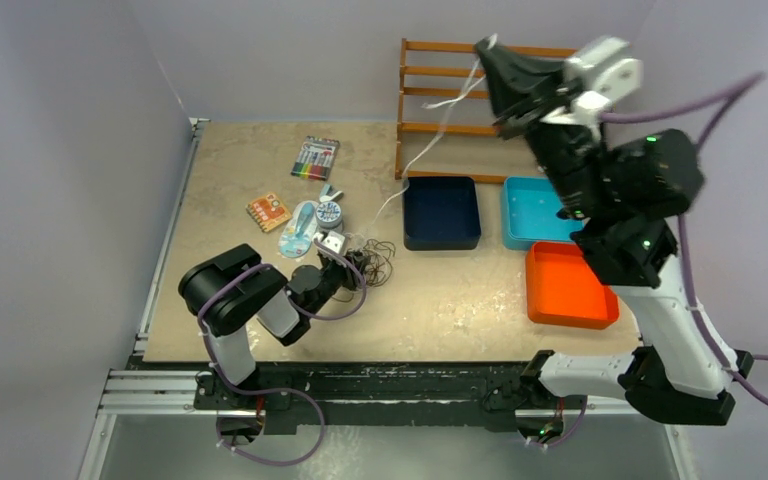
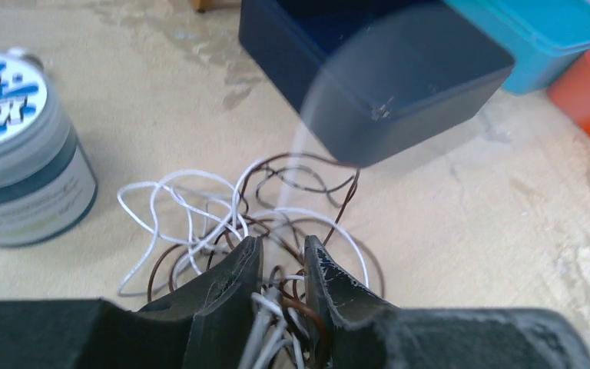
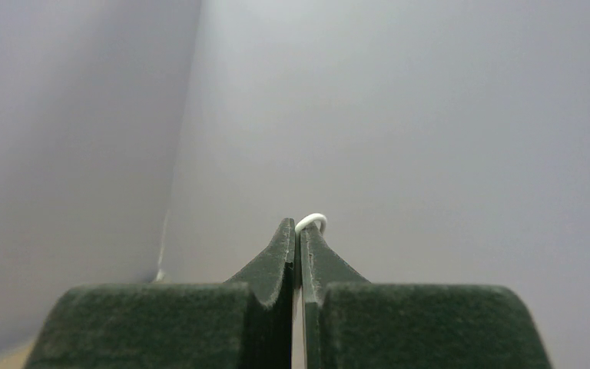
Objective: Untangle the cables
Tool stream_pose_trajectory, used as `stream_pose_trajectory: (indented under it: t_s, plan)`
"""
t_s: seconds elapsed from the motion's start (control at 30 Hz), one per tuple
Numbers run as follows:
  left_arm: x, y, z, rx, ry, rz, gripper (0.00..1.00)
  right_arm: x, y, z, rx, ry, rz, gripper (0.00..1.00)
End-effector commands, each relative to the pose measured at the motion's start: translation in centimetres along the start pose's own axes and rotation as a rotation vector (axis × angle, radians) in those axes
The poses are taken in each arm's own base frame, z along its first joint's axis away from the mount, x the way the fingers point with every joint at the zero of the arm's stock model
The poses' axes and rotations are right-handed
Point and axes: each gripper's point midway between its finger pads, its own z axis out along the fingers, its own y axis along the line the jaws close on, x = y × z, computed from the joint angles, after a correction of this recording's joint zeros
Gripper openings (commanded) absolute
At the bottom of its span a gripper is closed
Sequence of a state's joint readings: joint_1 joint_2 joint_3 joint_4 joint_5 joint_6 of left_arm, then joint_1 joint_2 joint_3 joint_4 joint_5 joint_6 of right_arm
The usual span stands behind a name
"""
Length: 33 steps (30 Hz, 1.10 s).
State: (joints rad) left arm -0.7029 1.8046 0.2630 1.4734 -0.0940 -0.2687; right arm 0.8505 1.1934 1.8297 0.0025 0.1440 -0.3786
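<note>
A tangle of thin white and dark brown cables [image 1: 376, 258] lies on the tan table left of the navy tray. In the left wrist view the loops [image 2: 200, 223] spread out just ahead of the fingers. My left gripper [image 1: 358, 266] [image 2: 283, 250] is low on the table, its jaws nearly together on a bundle of white and brown strands. My right gripper [image 1: 490, 52] [image 3: 298, 229] is raised high at the back right, shut on a white cable [image 3: 311, 223]. That white cable [image 1: 403, 177] stretches down from it to the tangle.
A navy tray [image 1: 442, 212] [image 2: 384, 69], a teal tray [image 1: 535, 212] [image 2: 538, 31] and an orange tray [image 1: 570, 285] stand to the right. A wooden rack [image 1: 440, 100] is at the back. A round tin [image 1: 328, 212] [image 2: 15, 154], marker pack [image 1: 315, 158] and orange card [image 1: 268, 211] lie left.
</note>
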Motion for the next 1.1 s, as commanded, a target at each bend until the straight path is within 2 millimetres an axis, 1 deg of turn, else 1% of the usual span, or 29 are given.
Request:
stream_pose_trajectory:
  t_s: [0.0,0.23,0.3,0.37,0.43,0.53,0.57,0.6,0.7,0.73,0.77,0.8,0.83,0.87,0.97,1.0,1.07]
  plan:
    - [2.1,1.1,-1.1,-0.045,0.076,0.014,0.26,-11.3,-7.0,-2.8,0.234,-0.301,-0.023,0.0]
    - [2.2,1.3,-1.2,-0.049,0.082,0.016,0.26,-12.8,-8.2,-3.1,0.282,-0.329,-0.057,0.0]
    - [2.1,1.3,-1.3,-0.051,0.079,0.015,0.26,-12.7,-8.4,-3.1,0.288,-0.32,-0.066,0.0]
    - [1.9,1.2,-1.3,-0.052,0.072,0.007,0.27,-12.0,-8.3,-2.8,0.292,-0.293,-0.068,0.0]
    - [1.0,1.2,-1.2,-0.064,0.055,-0.009,0.28,-10.7,-8.0,-2.3,0.287,-0.247,-0.074,0.0]
    - [-0.1,1.5,-1.2,-0.095,0.049,-0.022,0.31,-8.2,-7.3,-1.4,0.28,-0.168,-0.076,0.0]
    - [-0.5,1.5,-1.2,-0.106,0.047,-0.03,0.33,-7.1,-7.1,-1.2,0.278,-0.137,-0.077,0.0]
    - [-1.1,1.6,-1.2,-0.121,0.042,-0.04,0.34,-6.5,-6.9,-1.1,0.278,-0.122,-0.072,0.0]
    - [-2.8,1.9,-1.4,-0.161,0.039,-0.062,0.43,-3.8,-6.5,-0.9,0.291,-0.046,-0.072,0.0]
    - [-3.0,1.9,-1.6,-0.172,0.055,-0.063,0.47,-2.7,-6.3,-0.8,0.292,-0.02,-0.075,0.0]
    - [-4.1,1.8,-1.6,-0.18,0.034,-0.075,0.5,-2.0,-6.2,-0.8,0.297,-0.003,-0.075,0.0]
    - [-4.2,2.2,-1.8,-0.211,0.053,-0.092,0.58,-1.3,-6.1,-0.8,0.304,0.012,-0.069,0.0]
    - [-4.7,2.6,-1.9,-0.251,0.052,-0.117,0.63,-0.7,-6.0,-0.9,0.31,0.025,-0.068,0.0]
    - [-5.5,2.9,-2.0,-0.284,0.041,-0.14,0.65,-0.2,-6.0,-1.0,0.318,0.033,-0.064,0.0]
    - [-6.9,2.9,-2.1,-0.316,0.036,-0.196,0.67,1.2,-5.8,-0.9,0.334,0.056,-0.052,0.0]
    - [-7.8,3.0,-2.1,-0.341,0.023,-0.226,0.67,1.7,-5.6,-0.8,0.334,0.064,-0.045,0.0]
    - [-8.3,3.8,-2.5,-0.42,0.042,-0.273,0.7,2.9,-5.0,-0.2,0.321,0.085,-0.035,0.0]
